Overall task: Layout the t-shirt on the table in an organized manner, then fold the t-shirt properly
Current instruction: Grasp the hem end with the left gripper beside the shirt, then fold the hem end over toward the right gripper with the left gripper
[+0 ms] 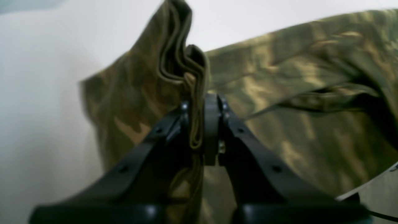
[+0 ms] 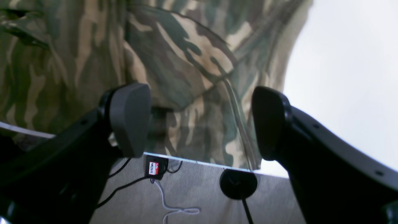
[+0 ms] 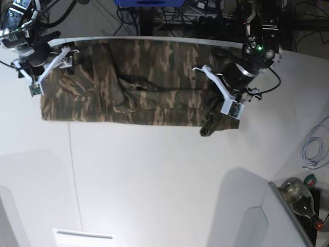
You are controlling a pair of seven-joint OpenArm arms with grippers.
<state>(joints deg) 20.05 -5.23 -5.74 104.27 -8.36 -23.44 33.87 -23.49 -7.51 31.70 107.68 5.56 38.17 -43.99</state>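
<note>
Glass bottle (image 3: 298, 193) at lower right corner, lying tilted. Pale coiled cable (image 3: 312, 149) nearby. Dark cables (image 3: 175, 13) beyond the far edge, possibly on the floor.

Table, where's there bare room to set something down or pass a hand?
The table is bare across its whole near half, below the t-shirt, and along its left side. It is crowded along the far edge: the shirt spreads there, with the left end effector shut on it and the right end effector open over its corner.
</note>
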